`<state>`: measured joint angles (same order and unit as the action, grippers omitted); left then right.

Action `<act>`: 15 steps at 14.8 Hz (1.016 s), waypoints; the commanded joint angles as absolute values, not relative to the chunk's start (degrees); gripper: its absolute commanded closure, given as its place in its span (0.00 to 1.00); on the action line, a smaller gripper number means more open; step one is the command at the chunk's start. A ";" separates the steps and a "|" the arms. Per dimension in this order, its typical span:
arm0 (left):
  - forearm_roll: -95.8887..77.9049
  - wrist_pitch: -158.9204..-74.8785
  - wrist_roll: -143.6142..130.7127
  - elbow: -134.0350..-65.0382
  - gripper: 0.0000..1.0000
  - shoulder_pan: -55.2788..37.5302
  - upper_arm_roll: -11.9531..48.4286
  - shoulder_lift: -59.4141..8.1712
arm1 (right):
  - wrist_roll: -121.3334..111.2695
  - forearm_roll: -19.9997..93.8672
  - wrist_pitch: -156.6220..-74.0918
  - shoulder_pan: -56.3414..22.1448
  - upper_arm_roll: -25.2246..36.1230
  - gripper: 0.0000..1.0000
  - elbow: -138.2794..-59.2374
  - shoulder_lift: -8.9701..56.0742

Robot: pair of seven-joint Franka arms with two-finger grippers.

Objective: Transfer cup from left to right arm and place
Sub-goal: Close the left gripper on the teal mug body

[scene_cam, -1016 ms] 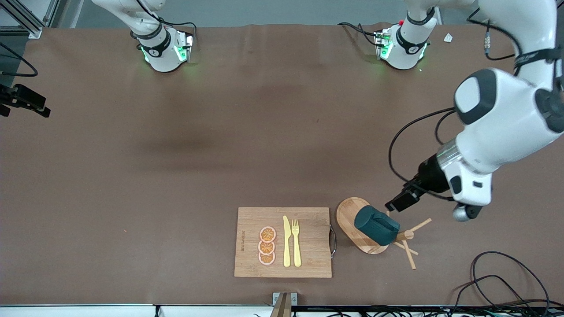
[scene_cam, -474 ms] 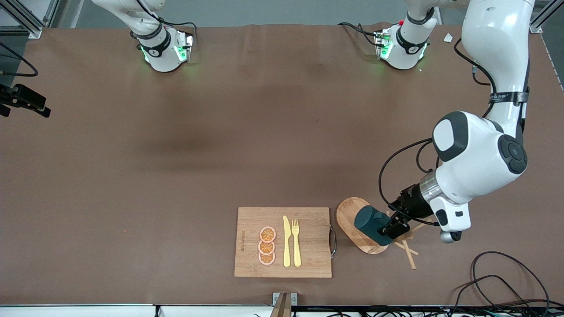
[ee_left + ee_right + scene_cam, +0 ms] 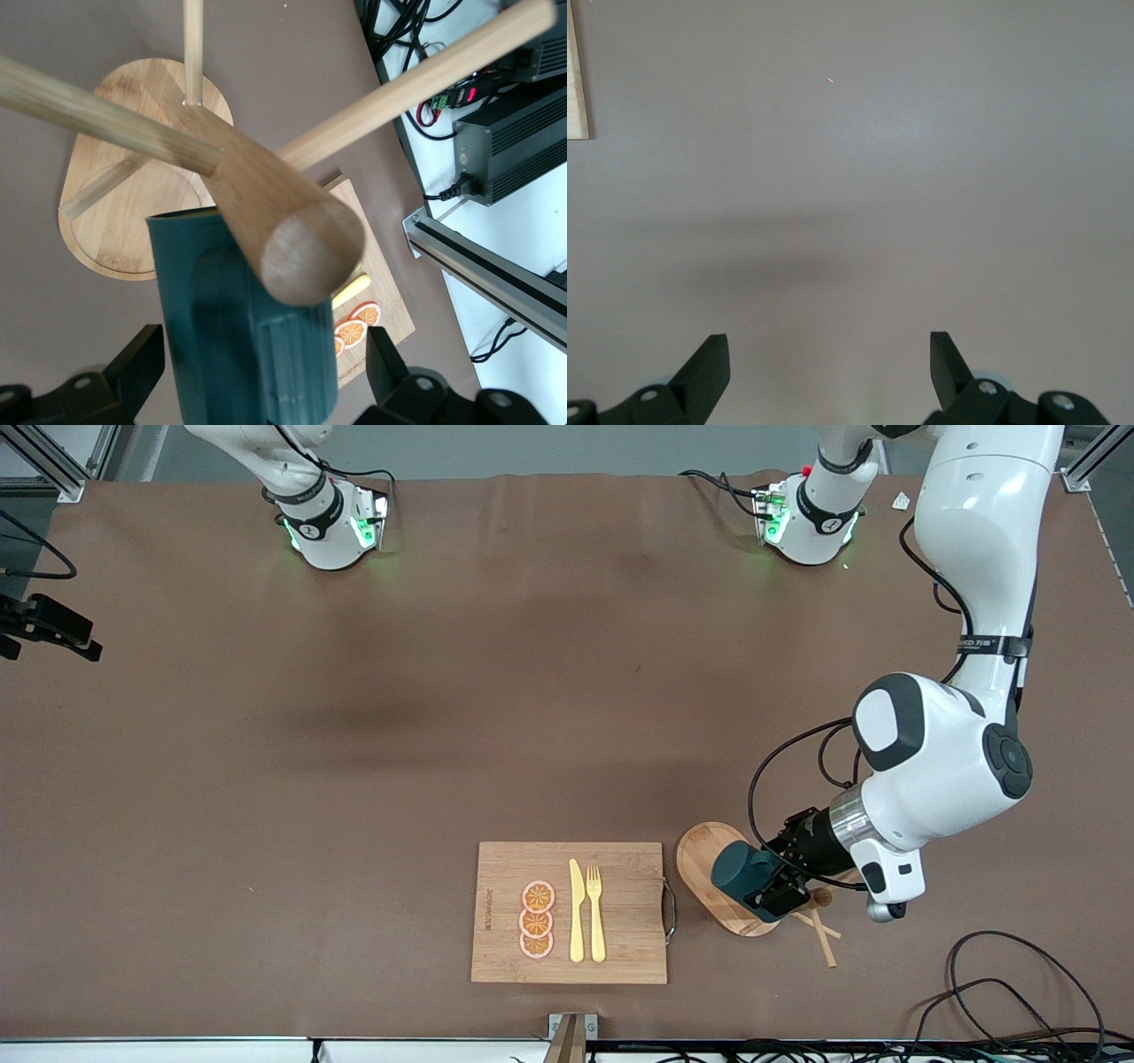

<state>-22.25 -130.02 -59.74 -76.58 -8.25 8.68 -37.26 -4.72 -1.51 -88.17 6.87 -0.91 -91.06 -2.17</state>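
Cup (image 3: 742, 873) hangs on the wooden mug tree (image 3: 266, 212), tilted, over the tree's oval base (image 3: 700, 849). In the left wrist view it sits right between our left hand's fingers (image 3: 133, 372), one finger on each side of the body. Left hand (image 3: 778, 887) is spread wide around the cup, not clamped yet as far as we can see; contact with the wall can't be confirmed.

Right hand (image 3: 828, 367) is spread wide and empty, over bare tabletop (image 3: 877, 177). That arm waits; its hand shows at the left edge of the front view.

Handling, our read:
- Cup looks rigid, likely ceramic or hard plastic with a matte ribbed wall. Probably light to moderate. No squeeze compliance, so the grip depends on friction alone.
- Cylinder plus flat pads means a thin contact line and a risk of rolling in the grip. We'd pinch across the widest part, mid-body, clear of the handle.
- A peg runs through or beside the handle, so lifting straight up may snag. We'd draw the cup off along the peg axis first.
- The tree looks light and may tip or drag if the cup catches.
- For the handover we'd leave the rim end free so the right hand can take it there.

Cutting board (image 3: 569, 912) with cutlery and orange slices lies just beside the base, on the side away from our left hand.
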 commanded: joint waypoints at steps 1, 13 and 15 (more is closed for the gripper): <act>-23.55 -131.13 -60.38 -74.97 0.00 -8.53 8.79 -38.76 | -5.19 -0.88 -87.63 7.47 -1.32 0.00 -90.44 -2.02; -25.22 -131.22 -60.73 -75.32 0.49 -8.53 8.79 -39.11 | -5.19 -0.88 -87.63 7.38 -1.32 0.00 -90.44 -2.02; -25.14 -130.87 -61.17 -75.23 0.53 -8.35 10.71 -37.98 | -5.19 -0.88 -87.63 7.38 -1.32 0.00 -90.35 -2.02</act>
